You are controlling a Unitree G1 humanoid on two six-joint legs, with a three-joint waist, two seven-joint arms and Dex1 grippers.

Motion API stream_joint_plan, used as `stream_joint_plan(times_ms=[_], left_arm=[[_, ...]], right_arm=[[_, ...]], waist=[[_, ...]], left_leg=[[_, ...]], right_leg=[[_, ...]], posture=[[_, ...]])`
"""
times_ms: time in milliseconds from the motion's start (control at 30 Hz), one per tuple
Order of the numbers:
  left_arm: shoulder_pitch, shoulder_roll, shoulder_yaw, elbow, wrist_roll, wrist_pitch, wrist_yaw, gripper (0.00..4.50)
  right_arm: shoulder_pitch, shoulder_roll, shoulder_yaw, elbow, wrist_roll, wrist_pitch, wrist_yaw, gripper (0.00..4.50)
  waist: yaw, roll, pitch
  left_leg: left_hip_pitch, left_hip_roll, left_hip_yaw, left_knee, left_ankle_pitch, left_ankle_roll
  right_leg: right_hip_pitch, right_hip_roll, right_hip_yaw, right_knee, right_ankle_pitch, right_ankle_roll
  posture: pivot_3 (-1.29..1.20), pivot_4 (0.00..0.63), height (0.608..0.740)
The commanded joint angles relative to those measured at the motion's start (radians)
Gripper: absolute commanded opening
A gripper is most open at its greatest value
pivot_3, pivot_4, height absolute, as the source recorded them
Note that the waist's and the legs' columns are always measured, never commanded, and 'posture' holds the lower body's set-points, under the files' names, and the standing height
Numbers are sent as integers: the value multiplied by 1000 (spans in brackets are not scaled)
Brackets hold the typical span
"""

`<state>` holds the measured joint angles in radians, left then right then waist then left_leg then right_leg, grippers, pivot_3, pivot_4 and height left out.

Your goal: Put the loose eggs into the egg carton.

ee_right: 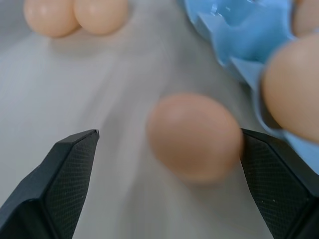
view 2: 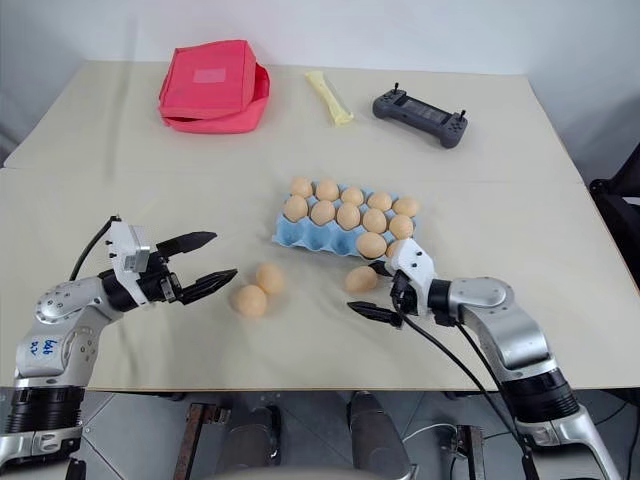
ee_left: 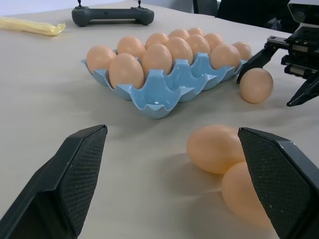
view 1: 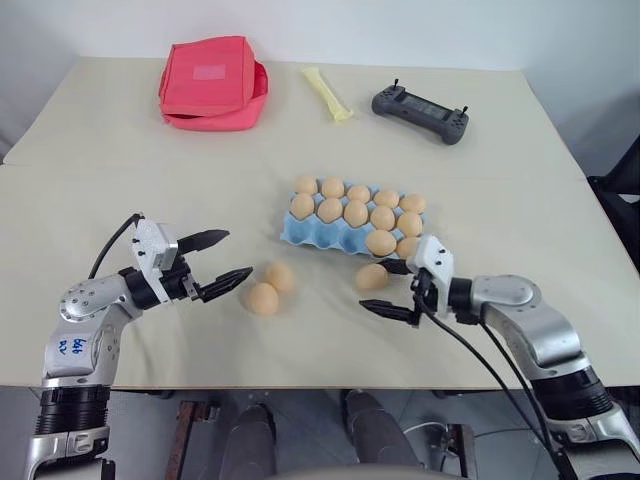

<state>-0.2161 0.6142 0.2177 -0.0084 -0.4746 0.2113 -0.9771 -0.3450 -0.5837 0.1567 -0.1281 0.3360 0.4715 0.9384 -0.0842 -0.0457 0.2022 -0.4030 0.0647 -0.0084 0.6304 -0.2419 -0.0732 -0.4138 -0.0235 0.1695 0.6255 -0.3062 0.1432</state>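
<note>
Three loose eggs lie on the beige table (view 1: 120, 180) in front of the egg carton (view 1: 300, 232). Two of them, a nearer egg (view 1: 262, 298) and a farther egg (view 1: 280, 276), touch one another off the carton's left front corner. The third egg (view 1: 372, 277) rests alone just beside the carton's front edge, toward its right end.

Egg carton: light blue moulded tray, lidless, near the table's centre, with most cups filled by tan eggs; the cups at its front left corner stand empty.

Left gripper (view 1: 218, 262): jaws spread wide, holding nothing, fingers pointing toward the touching pair and stopping just short of them. In the left wrist view both eggs lie between and beyond its textured pads (ee_left: 82, 172).

Right gripper (view 1: 392, 288): jaws likewise spread wide and empty, one finger on each side of the single egg. In the right wrist view this egg (ee_right: 193, 135) sits between the two black fingers; contact cannot be told.

Far edge of table: red fabric pouch (view 1: 212, 82) at left, pale yellow packet (view 1: 328, 93) at centre, dark handheld controller (view 1: 420, 113) at right.
</note>
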Motion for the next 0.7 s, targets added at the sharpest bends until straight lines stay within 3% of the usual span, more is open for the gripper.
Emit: stream_joint_plan(times_ms=[33, 100, 200, 300, 367, 567, 700], left_arm=[[6, 11, 18, -45, -18, -1, 4, 4500], [4, 12, 18, -44, -17, -1, 5, 4500], [1, 11, 18, -43, -15, 0, 9, 4500], [-2, 10, 17, -41, -15, 0, 12, 4500], [-3, 9, 17, -41, -15, 0, 14, 4500], [-5, 8, 17, -36, -16, -1, 15, 4500], [-12, 7, 15, -24, -14, -6, 11, 4500]], right_arm=[[-32, 18, 11, 19, -19, -24, -1, 4472], [-42, 26, 15, 28, -24, -28, 1, 4472], [-48, 40, 16, 22, -21, -39, 2, 3897], [-48, 44, 12, 3, -17, -29, -4, 2795], [-46, 37, 7, -18, -13, -16, -5, 2302], [-61, -9, -55, -166, 50, 68, -11, 2134], [-170, 3, -79, -166, 69, 124, -45, 2063]], waist=[[0, 0, 0], [0, 0, 0], [0, 0, 0], [0, 0, 0], [-1, 0, 0], [1, 0, 0], [-4, 0, 0]], left_leg=[[0, 0, 0, 0, 0, 0], [0, 0, 0, 0, 0, 0], [0, 0, 0, -1, 0, 0], [0, 0, 0, -1, 0, 0], [0, 0, 0, -1, 0, 0], [0, 0, 0, -1, 0, 0], [0, 0, 0, -1, 0, 0]], right_leg=[[0, 0, 0, 0, 0, 0], [0, 0, 0, 0, 0, 0], [0, 0, 0, 0, 0, 0], [0, 0, 0, 0, 0, 0], [0, 0, 0, 0, 0, 0], [-1, 0, 0, 0, 0, 0], [-1, 0, 0, 0, 0, 0]], posture=[[0, 150, 740], [0, 150, 740], [0, 150, 740], [0, 150, 740], [0, 150, 740], [0, 150, 740], [0, 150, 740]])
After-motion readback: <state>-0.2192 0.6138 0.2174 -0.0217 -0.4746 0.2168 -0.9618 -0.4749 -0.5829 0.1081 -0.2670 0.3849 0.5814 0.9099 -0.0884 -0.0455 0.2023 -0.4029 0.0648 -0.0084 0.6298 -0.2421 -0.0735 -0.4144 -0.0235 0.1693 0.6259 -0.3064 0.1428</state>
